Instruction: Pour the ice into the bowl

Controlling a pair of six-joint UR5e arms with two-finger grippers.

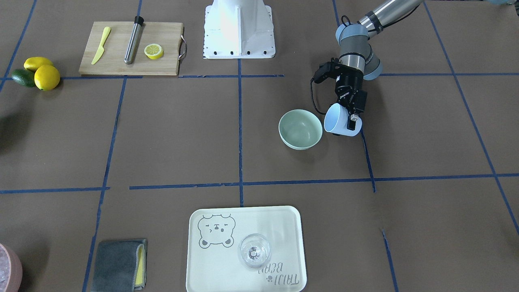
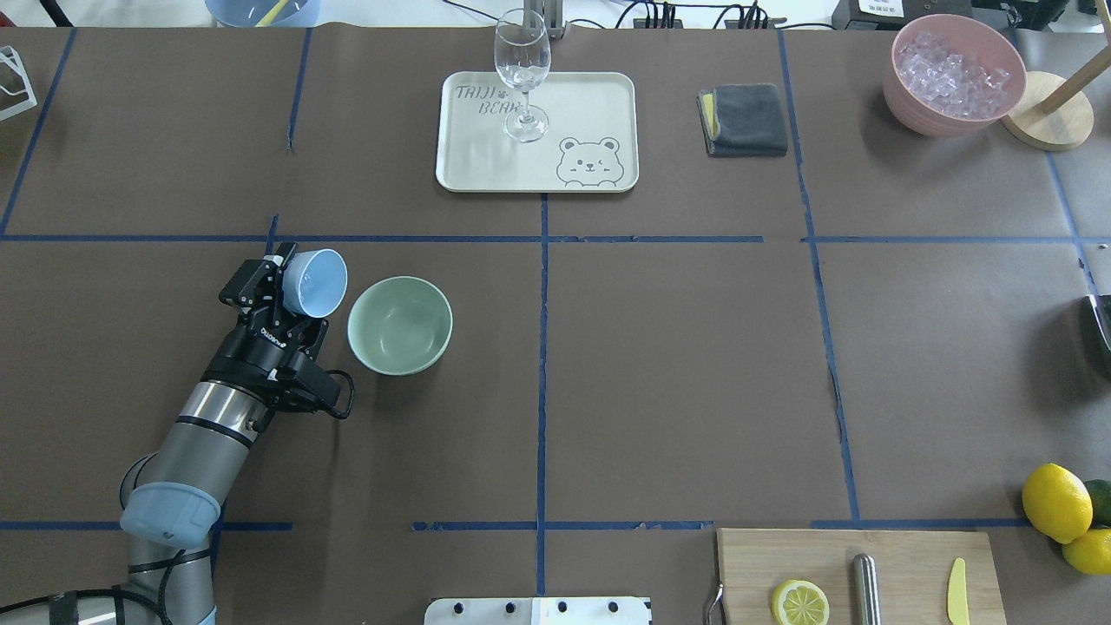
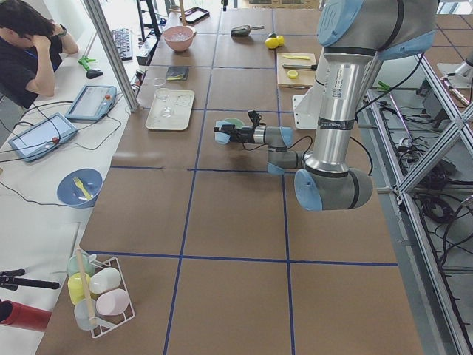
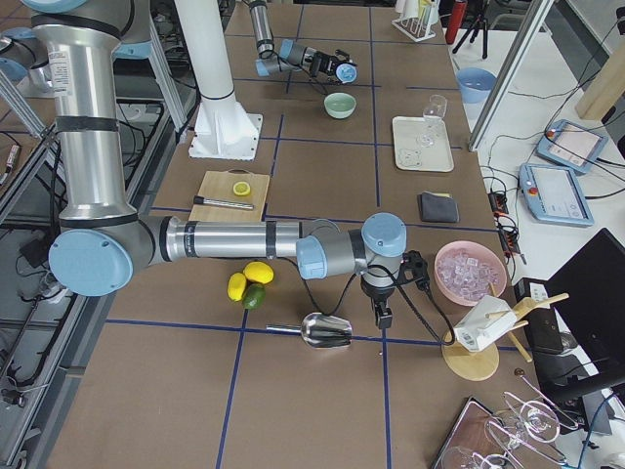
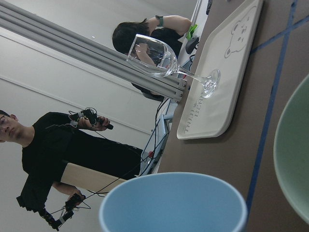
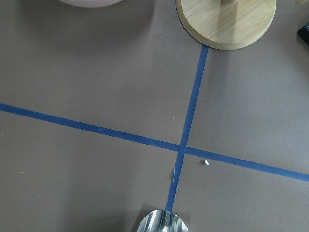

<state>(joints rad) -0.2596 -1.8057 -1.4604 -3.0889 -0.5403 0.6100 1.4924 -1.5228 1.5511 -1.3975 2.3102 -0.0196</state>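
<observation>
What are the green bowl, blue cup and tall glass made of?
The green bowl looks like plastic or pottery: smooth, matte, one flat colour. The blue cup looks like plastic too, dull and even. The tall glass is glass or clear plastic: see-through, with bright glints.

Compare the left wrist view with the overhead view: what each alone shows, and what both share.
Only the wrist view: two people in black, an aluminium beam. Only the overhead: the left hand shut on the light blue cup, a round pink container of ice cubes, a grey cloth, a wooden cutting board. Both: that cup, the pale mint-green bowl, the clear wine glass on the cream bear-printed tray.
</observation>
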